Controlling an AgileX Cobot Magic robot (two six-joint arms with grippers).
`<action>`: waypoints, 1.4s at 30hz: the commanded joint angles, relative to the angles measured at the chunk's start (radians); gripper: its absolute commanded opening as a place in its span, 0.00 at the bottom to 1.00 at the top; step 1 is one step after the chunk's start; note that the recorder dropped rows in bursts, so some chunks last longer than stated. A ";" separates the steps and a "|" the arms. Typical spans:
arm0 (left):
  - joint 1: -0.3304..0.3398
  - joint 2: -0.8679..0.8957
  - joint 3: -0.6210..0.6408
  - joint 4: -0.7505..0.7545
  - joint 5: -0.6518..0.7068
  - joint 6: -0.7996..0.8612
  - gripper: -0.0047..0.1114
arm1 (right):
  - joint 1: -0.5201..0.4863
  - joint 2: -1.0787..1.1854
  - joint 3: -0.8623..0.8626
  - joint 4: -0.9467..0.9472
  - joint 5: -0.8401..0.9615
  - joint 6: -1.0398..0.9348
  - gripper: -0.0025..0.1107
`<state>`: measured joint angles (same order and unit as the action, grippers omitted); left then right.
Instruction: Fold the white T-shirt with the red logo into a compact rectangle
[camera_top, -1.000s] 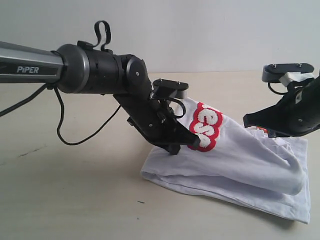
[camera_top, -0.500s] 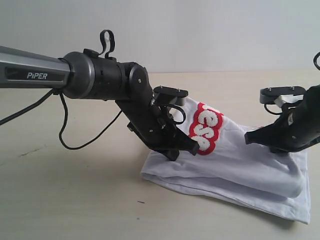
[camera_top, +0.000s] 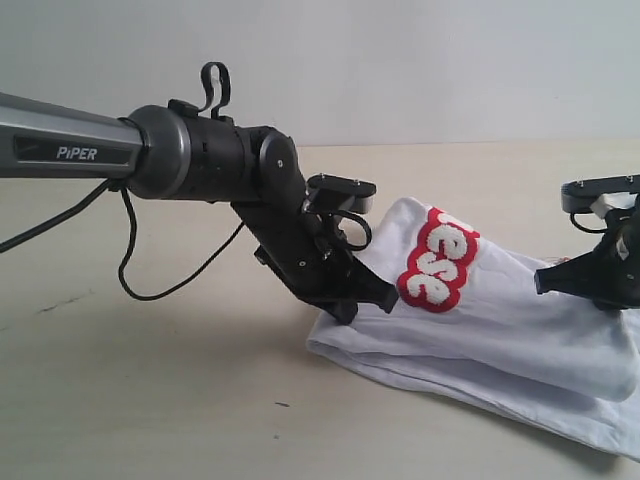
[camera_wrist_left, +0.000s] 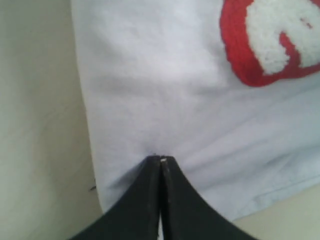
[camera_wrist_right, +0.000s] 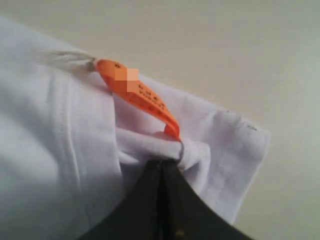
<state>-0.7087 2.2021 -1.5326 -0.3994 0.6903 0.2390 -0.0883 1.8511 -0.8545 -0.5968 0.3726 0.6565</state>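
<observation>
Lying partly folded on the tan table (camera_top: 150, 400), right of centre, the white T-shirt (camera_top: 520, 330) has its red logo (camera_top: 440, 262) showing just right of the left gripper (camera_top: 385, 300). Only that arm's wrist view shows its jaws pinched together on plain fabric near the shirt's edge. The right gripper (camera_top: 548, 283) sits at the far right, half cut off in the exterior view. Its wrist view shows closed jaws pinching cloth beside the orange neck tag (camera_wrist_right: 137, 95), which the exterior view does not show.
</observation>
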 joint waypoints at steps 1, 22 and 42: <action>0.000 0.029 -0.003 -0.011 0.001 0.000 0.04 | -0.005 -0.085 -0.001 -0.004 -0.017 0.028 0.02; 0.001 -0.072 -0.010 -0.009 -0.383 0.173 0.04 | -0.005 -0.190 -0.001 0.980 0.355 -0.995 0.02; -0.012 0.228 -0.347 -0.070 -0.374 0.177 0.04 | -0.005 0.000 -0.001 0.936 0.493 -0.967 0.02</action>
<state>-0.7173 2.4029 -1.8520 -0.4562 0.3086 0.4128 -0.0883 1.8372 -0.8563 0.3462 0.8433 -0.3121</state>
